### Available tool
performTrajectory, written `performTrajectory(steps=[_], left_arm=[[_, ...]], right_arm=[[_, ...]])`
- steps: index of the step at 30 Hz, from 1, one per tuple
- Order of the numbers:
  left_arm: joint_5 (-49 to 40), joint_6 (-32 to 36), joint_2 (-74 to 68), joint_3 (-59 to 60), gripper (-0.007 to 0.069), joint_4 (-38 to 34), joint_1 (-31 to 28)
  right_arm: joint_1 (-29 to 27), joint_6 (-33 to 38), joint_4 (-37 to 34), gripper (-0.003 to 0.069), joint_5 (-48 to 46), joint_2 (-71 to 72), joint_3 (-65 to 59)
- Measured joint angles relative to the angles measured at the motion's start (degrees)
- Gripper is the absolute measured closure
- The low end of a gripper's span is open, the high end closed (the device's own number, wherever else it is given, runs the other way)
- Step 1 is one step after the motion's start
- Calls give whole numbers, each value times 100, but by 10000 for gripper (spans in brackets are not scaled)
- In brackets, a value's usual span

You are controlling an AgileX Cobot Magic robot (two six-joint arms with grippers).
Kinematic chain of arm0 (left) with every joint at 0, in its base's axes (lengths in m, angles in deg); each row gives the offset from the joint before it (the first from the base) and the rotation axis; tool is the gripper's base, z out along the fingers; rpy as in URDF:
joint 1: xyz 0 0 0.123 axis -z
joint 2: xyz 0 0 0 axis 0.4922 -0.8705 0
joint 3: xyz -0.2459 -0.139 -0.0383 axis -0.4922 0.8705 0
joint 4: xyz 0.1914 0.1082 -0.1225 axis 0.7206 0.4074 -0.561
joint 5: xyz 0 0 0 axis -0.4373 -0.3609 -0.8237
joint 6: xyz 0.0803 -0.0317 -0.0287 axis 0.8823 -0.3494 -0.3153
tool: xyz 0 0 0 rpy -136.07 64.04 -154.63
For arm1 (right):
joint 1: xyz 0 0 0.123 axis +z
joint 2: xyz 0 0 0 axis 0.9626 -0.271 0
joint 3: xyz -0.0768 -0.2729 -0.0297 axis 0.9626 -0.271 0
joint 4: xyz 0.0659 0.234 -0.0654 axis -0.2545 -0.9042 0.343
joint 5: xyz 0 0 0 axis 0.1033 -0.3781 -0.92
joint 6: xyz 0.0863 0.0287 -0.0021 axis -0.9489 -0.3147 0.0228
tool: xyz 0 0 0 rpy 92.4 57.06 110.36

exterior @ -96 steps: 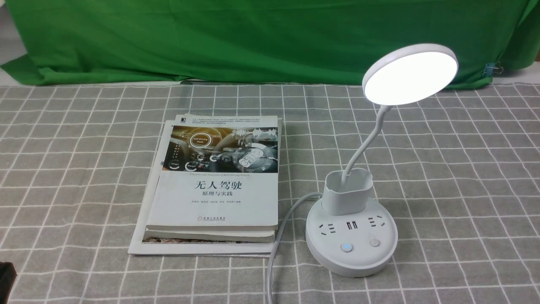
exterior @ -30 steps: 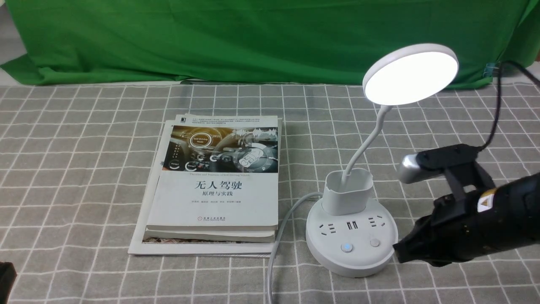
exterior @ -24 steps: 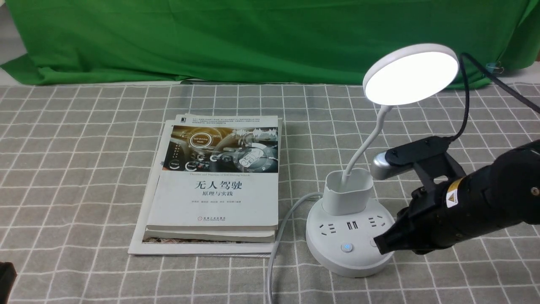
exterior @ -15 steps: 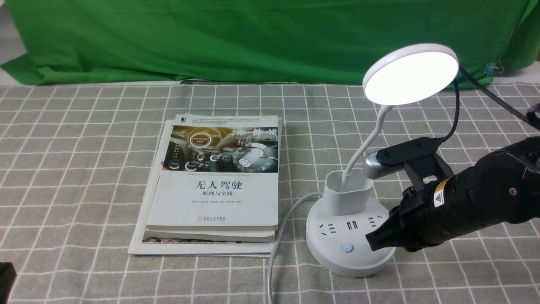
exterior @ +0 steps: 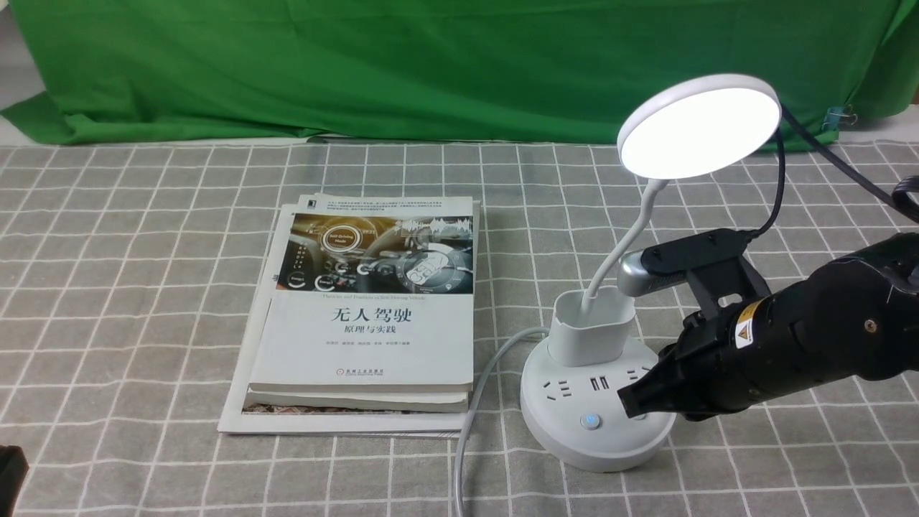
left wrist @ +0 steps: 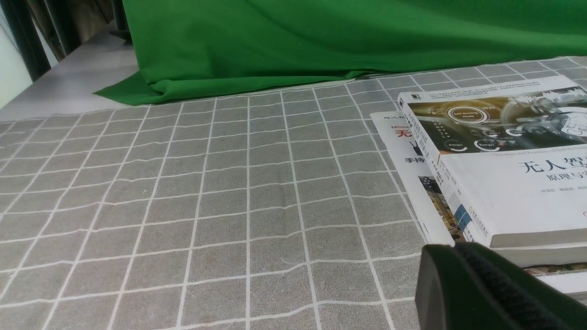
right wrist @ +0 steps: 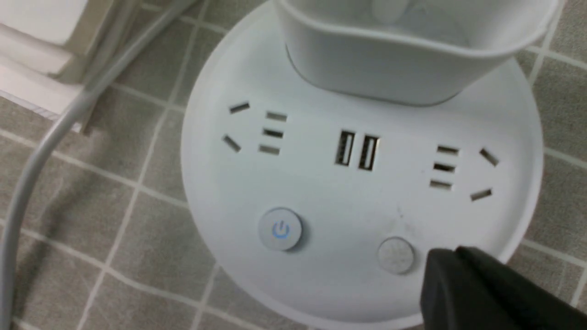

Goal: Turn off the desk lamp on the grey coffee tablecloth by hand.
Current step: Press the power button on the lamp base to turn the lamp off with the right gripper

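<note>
The white desk lamp stands on the grey coffee tablecloth [exterior: 143, 287], and its disc head [exterior: 698, 126] is lit. Its round base [exterior: 567, 441] has a blue-lit power button [exterior: 590, 421]. My right gripper [exterior: 628, 402], the black hand with the yellow sticker, is shut and its tip is over the right side of the base. In the right wrist view the shut tip [right wrist: 451, 254] is just beside the plain grey button [right wrist: 395, 255]; the power button [right wrist: 280, 229] is further off. My left gripper [left wrist: 451, 247] is shut and empty, low over the cloth near the books.
A stack of books [exterior: 373, 309] lies left of the lamp. The lamp's grey cable [exterior: 474, 402] runs between the books and the base toward the front edge. A green backdrop cloth [exterior: 431, 64] hangs behind. The pen cup [exterior: 592, 323] stands on the base.
My right arm came in from the right and moved left and down, so its shut tip now covers the base's right button. The lamp is still lit.
</note>
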Motion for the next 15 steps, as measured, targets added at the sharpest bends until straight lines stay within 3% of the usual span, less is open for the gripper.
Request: performTrajectory(steps=[15], left_arm=[[0,0,0,0,624,0,0]], right_arm=[[1,150,0,634,-282,0,227]])
